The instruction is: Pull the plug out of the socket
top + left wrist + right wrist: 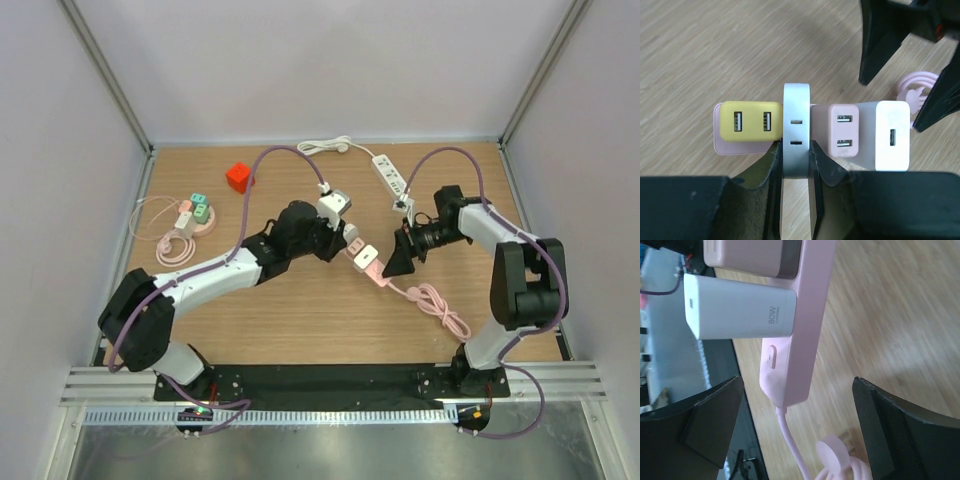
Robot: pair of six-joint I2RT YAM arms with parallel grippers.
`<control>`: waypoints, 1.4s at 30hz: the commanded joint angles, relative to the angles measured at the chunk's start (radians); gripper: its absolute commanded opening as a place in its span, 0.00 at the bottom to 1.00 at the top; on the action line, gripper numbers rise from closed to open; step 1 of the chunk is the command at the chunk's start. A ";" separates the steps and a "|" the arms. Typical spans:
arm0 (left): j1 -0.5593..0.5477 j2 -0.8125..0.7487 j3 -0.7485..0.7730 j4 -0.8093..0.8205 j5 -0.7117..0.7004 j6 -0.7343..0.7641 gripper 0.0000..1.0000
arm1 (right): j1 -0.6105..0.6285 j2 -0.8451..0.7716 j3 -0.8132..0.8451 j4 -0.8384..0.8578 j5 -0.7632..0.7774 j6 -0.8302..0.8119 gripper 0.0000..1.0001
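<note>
The pink power strip [366,259] is held in the air over the middle of the wooden table [300,320], between the two grippers; four plug-in blocks stand on it in a row, counted in the left wrist view: one yellow adapter [751,121] with two ports side by side, one grey plug [796,131], one pink adapter [842,131] with two ports stacked, and one white charger [892,135] with a single small port and "60W" printed on its side. The grey plug is narrow and silver-grey, with a rounded top edge and two slot-shaped ports one above the other; it sits between the yellow and the pink blocks. The left gripper [796,167] is clamped on it, one finger pressed to each flank. The right gripper [797,385] is spread wide, its jaws to either side of the strip's cable end and apart from it, near the rocker switch [771,356]. One pink cable [440,305] runs from that end into a loose coil on the wood. Elsewhere on the table: one white power strip [392,178] at the far edge, one red block [238,177], and one round pink socket [197,213] at the left carrying small green and white blocks.
</note>
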 commanded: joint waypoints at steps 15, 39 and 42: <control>-0.001 -0.124 -0.002 0.289 -0.044 -0.026 0.00 | 0.049 0.324 0.259 -0.764 -0.340 -0.589 0.75; -0.053 -0.162 0.061 0.306 -0.067 0.114 0.00 | 0.127 -0.089 0.046 0.178 -0.035 0.430 0.70; -0.059 -0.167 0.075 0.303 -0.067 0.123 0.00 | 0.130 -0.057 0.080 0.108 -0.119 0.405 0.65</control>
